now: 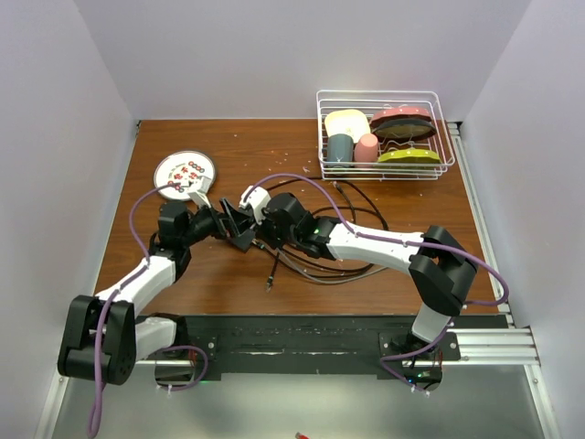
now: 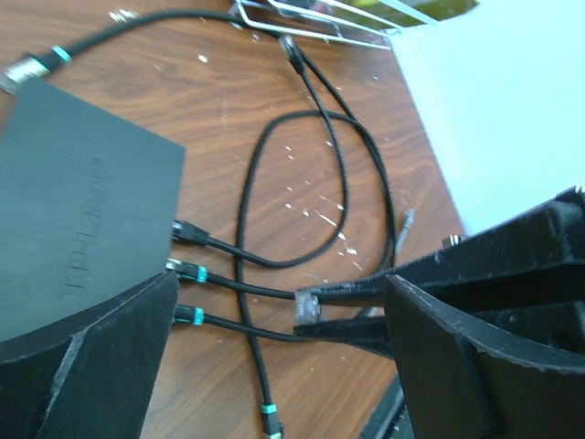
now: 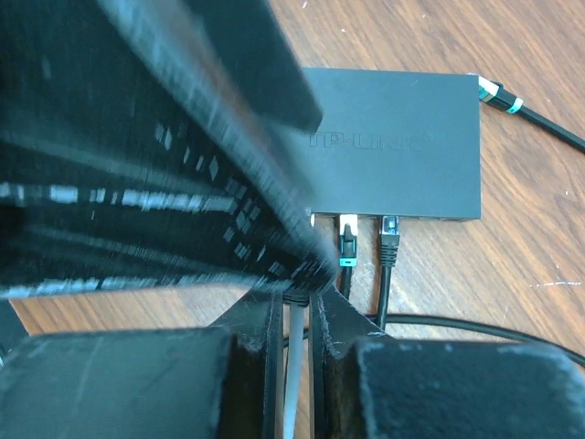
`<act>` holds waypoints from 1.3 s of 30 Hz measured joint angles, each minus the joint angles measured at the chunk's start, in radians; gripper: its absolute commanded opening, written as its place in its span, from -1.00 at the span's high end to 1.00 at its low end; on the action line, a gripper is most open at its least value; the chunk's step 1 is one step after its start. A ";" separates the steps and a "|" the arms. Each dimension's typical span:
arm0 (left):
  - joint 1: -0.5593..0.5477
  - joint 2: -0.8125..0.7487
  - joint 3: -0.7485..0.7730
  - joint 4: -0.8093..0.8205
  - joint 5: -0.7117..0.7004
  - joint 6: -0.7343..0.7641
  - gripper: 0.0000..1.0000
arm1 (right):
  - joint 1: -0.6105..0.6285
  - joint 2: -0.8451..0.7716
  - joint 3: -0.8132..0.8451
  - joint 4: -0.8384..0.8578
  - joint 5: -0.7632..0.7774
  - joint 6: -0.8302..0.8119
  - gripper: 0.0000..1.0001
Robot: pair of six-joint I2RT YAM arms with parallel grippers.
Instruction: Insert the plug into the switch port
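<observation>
The switch [image 2: 73, 192] is a flat matte-black box lying on the wooden table, also seen in the right wrist view [image 3: 393, 137]. Three black cables [image 2: 228, 279] sit in its ports. My right gripper [image 3: 294, 297] is shut on the plug [image 2: 308, 306], a clear connector on a grey cable [image 3: 292, 375], and holds it a short way from the port edge. My left gripper [image 2: 281, 302] is open. Its fingers [image 2: 82, 366] straddle the right gripper's tips, one over the switch's near corner. In the top view both grippers [image 1: 238, 224] meet and hide most of the switch.
A white wire rack [image 1: 443, 151] with cups and plates stands at the back right. A round white plate [image 1: 186, 174] lies at the back left. Loose dark cables [image 1: 347, 261] loop over the table's middle, and one free plug end [image 1: 267, 285] lies near the front.
</observation>
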 measured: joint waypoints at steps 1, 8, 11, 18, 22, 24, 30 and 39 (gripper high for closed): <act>0.000 -0.010 0.010 -0.020 -0.016 0.009 -1.00 | 0.000 0.000 -0.001 0.000 0.000 0.000 1.00; -0.002 -0.028 0.087 -0.140 -0.130 0.084 -0.97 | 0.000 0.000 -0.014 -0.007 0.011 -0.003 1.00; -0.002 -0.023 0.119 -0.179 -0.174 0.121 -0.96 | -0.001 -0.001 -0.014 -0.023 0.032 -0.008 1.00; -0.002 0.072 0.198 -0.199 -0.220 0.185 -0.93 | -0.051 -0.006 -0.021 -0.045 0.034 -0.011 1.00; -0.002 0.157 0.235 -0.190 -0.227 0.214 -0.93 | -0.122 -0.006 -0.024 -0.048 0.021 -0.010 1.00; -0.001 0.193 0.246 -0.185 -0.232 0.224 -0.92 | -0.151 -0.005 -0.024 -0.051 0.018 -0.010 1.00; 0.004 0.304 0.273 -0.161 -0.242 0.250 -0.90 | -0.195 0.093 0.032 -0.051 -0.005 -0.009 1.00; 0.017 0.381 0.274 -0.115 -0.241 0.272 -0.89 | -0.224 0.314 0.141 -0.038 -0.027 0.019 1.00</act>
